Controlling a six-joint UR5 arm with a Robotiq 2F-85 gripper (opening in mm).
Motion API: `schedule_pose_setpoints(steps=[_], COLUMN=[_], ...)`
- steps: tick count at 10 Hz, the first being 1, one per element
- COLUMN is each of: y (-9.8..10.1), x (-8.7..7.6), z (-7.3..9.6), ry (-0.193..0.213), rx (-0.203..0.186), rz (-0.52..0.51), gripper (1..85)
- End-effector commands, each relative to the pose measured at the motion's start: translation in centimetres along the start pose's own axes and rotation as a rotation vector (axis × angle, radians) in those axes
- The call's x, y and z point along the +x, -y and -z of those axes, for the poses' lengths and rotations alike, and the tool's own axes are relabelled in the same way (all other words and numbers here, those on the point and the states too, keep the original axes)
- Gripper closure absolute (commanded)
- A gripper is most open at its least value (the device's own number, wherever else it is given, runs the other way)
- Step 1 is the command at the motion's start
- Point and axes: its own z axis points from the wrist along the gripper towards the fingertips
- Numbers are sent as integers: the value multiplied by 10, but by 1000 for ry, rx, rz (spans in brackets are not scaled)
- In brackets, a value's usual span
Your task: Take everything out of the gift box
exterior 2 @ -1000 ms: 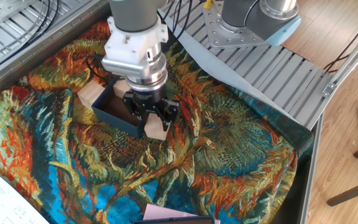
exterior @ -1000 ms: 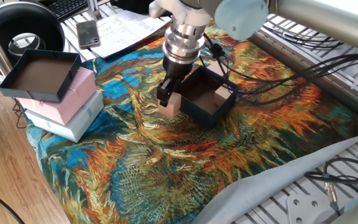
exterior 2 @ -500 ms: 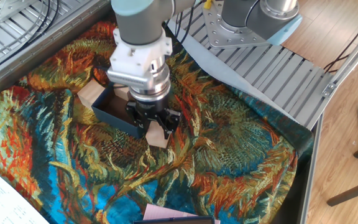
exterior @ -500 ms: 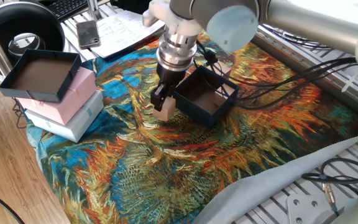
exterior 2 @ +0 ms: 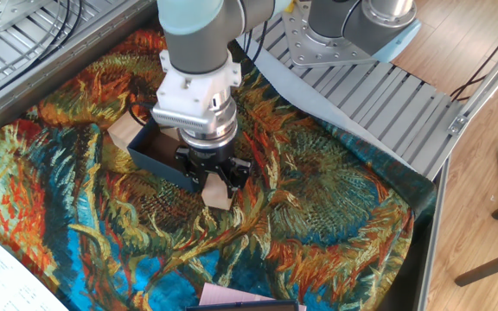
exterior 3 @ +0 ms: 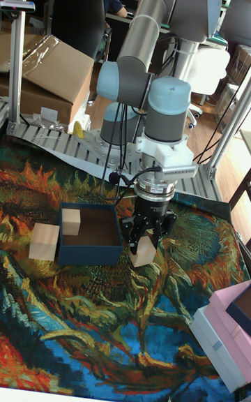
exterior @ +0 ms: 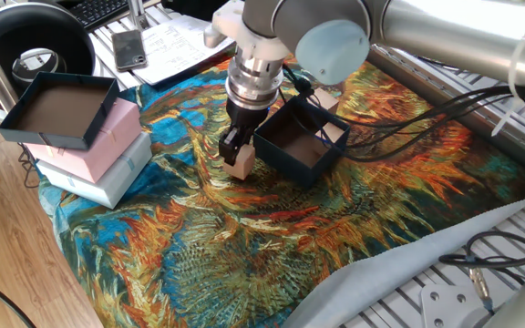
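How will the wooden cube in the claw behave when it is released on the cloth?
The cube looks rigid with flat faces, so it will probably sit without rolling. The patterned cloth likely resists sliding. The claw holds it easily, suggesting it is light.

A patterned cloth [exterior: 244,237] covers the table. The gift box [exterior: 300,141] sits on it. One cube [exterior 3: 44,241] lies just beside the box, and stacked pink and white boxes [exterior: 94,157] stand well apart.

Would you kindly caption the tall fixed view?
Gripper sets one cube beside the gift box; another remains inside.
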Motion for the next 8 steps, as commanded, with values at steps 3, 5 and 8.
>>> schedule_pose_setpoints(steps=[3, 5, 8], y=[0, -1, -2], x=[-3, -4, -5], z=[-5, -4, -2], ry=[4, 8, 14], rx=[-2, -4, -11], rz=[21, 32, 35], gripper=[373, 340, 273])
